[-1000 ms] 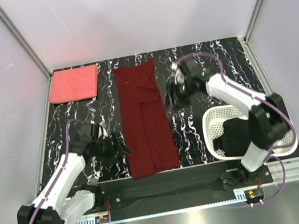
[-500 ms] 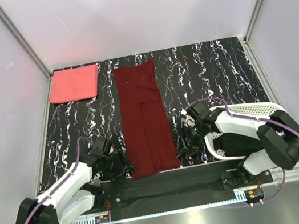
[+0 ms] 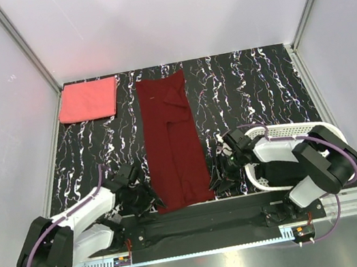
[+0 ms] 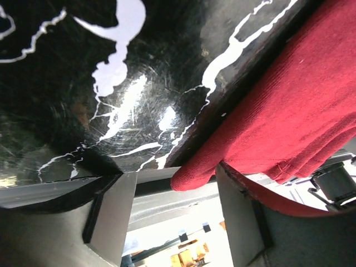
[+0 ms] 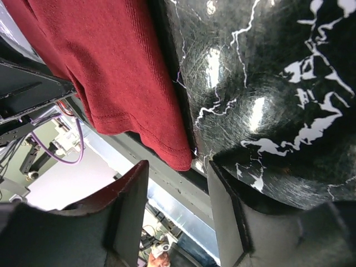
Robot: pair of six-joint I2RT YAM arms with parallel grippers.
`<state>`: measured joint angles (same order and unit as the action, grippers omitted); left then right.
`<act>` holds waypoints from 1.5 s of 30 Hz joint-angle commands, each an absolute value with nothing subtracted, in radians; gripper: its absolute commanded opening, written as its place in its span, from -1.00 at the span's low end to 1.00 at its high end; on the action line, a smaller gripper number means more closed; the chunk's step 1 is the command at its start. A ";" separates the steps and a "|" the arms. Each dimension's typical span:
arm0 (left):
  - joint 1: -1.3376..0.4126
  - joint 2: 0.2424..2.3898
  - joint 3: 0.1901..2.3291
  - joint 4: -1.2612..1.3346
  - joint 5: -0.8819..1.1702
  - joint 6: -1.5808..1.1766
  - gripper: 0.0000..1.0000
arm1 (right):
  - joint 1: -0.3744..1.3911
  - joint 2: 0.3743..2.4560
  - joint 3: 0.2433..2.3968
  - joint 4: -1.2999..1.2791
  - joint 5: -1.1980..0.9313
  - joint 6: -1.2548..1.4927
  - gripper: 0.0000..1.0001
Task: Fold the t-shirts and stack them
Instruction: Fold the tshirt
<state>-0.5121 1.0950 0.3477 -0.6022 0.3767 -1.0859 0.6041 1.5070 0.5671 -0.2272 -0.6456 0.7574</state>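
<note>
A dark maroon t-shirt, folded into a long strip, lies down the middle of the table. Its near hem hangs over the front edge. My left gripper is open at its near left corner, which sits between the jaws. My right gripper is open at its near right corner, which sits just ahead of the jaws. A coral pink t-shirt lies folded at the far left. A black t-shirt sits in the basket.
A white lattice basket stands at the near right, beside my right arm. The black marbled table ends at a metal rail along its front edge. White walls enclose the table on three sides.
Both grippers have come down to the near edge. The right swung from mid-table to the shirt's near right corner. The left moved to its near left corner.
</note>
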 commanded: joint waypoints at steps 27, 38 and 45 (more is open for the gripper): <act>-0.518 1.062 0.387 -0.537 0.298 -1.091 -0.26 | 0.680 1.614 0.528 -0.167 -0.588 0.830 -0.07; -0.518 1.025 0.403 -0.587 0.282 -1.068 -0.59 | 0.684 1.539 0.540 -0.201 -0.545 0.801 -1.00; -0.526 0.940 0.416 -0.679 0.259 -1.046 -0.70 | 0.715 1.398 0.522 -0.288 -0.558 0.762 -1.00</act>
<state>-0.5205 0.9771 0.3740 -0.6575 0.3191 -1.0698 0.6899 1.4490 0.5369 -0.2279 -0.5907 0.7998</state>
